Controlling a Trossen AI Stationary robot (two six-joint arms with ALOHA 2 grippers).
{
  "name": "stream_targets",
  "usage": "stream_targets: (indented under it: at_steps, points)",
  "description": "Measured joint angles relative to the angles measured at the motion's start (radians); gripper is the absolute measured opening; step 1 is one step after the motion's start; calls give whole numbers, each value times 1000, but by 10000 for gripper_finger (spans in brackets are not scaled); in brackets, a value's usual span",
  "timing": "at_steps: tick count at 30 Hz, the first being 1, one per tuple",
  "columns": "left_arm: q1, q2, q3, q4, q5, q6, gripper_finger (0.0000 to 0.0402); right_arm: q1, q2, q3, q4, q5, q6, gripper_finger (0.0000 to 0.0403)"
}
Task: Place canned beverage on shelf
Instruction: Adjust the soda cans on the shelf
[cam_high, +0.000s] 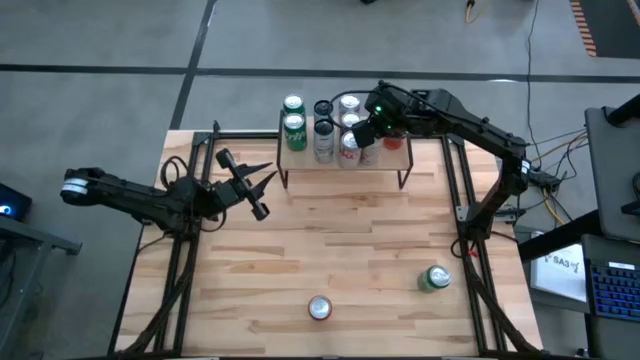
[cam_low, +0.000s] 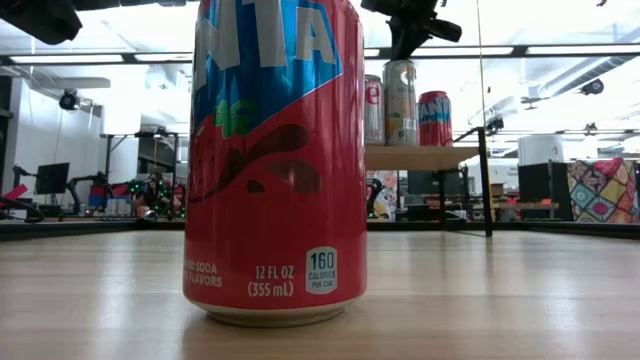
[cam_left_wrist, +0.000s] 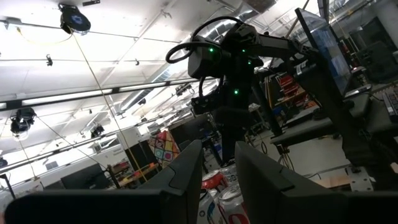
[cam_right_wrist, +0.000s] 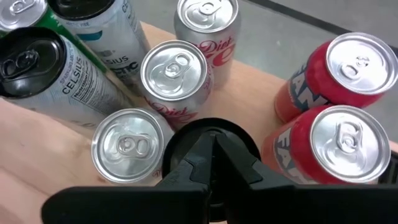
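Note:
The shelf (cam_high: 392, 160) stands at the table's far middle on thin black legs. Several cans stand upright on its wood top (cam_right_wrist: 249, 90), among them two red ones (cam_right_wrist: 339, 146) and silver Diet Coke cans (cam_right_wrist: 177, 74). My right gripper (cam_right_wrist: 214, 146) hovers shut just over this cluster, pointing down (cam_high: 362, 133). A red soda can (cam_low: 275, 160) stands upright on the table near its front edge (cam_high: 319, 308), and a green can (cam_high: 434, 278) stands to its right. My left gripper (cam_high: 265, 190) hangs open over the table's left half, holding nothing. My right gripper's shut fingertips stand from above over a dark round can top (cam_right_wrist: 186, 134) in the middle of the cluster. The fingers hide the spot, so I cannot tell whether they touch it.
Black frame rails (cam_high: 185, 270) run along the table's left and right sides. Open tabletop (cam_high: 340, 240) lies between the shelf and the two loose cans. In the low view the shelf board (cam_low: 420, 157) shows far behind the red can.

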Motion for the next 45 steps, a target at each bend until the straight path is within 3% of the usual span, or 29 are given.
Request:
stream_targets:
  at_steps: [19, 45]
  points:
    - [0, 0, 0, 0, 0, 0, 81, 36, 0, 26, -49, -12, 84, 9]
    - [0, 0, 0, -2, 0, 0, 81, 39, 25, 72, -151, 23, 69, 9]
